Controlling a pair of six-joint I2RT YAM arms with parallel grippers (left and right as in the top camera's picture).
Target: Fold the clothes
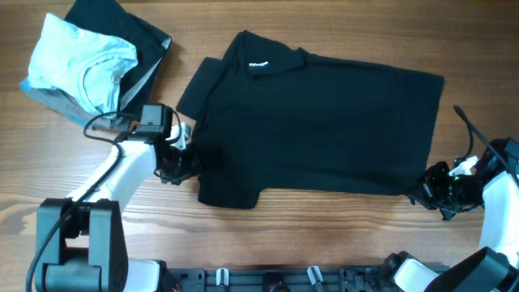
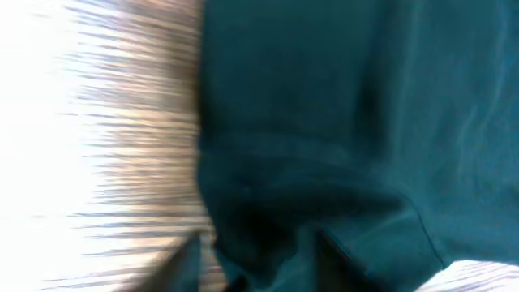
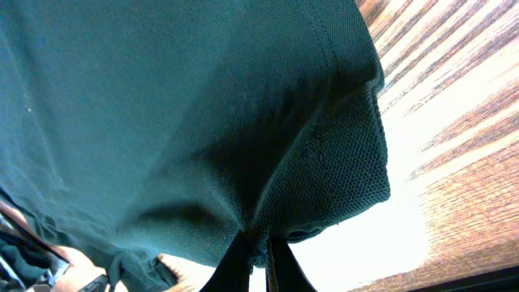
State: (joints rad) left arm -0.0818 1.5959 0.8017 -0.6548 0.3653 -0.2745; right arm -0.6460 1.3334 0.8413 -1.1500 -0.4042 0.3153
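Cloth dominates the overhead view: a black T-shirt [image 1: 316,122] lies flat on the wooden tabletop [image 1: 324,239]. The left end effector [image 1: 180,165] is at its sleeve edge and the right end effector [image 1: 428,191] at its hem corner. The left wrist view is blurred, with fingers spread astride the fabric. In the right wrist view, the fingers pinch the bunched hem corner.

A light blue folded shirt [image 1: 77,61] lies atop a dark grey folded garment [image 1: 130,24] on the brown wooden table [image 1: 324,235].
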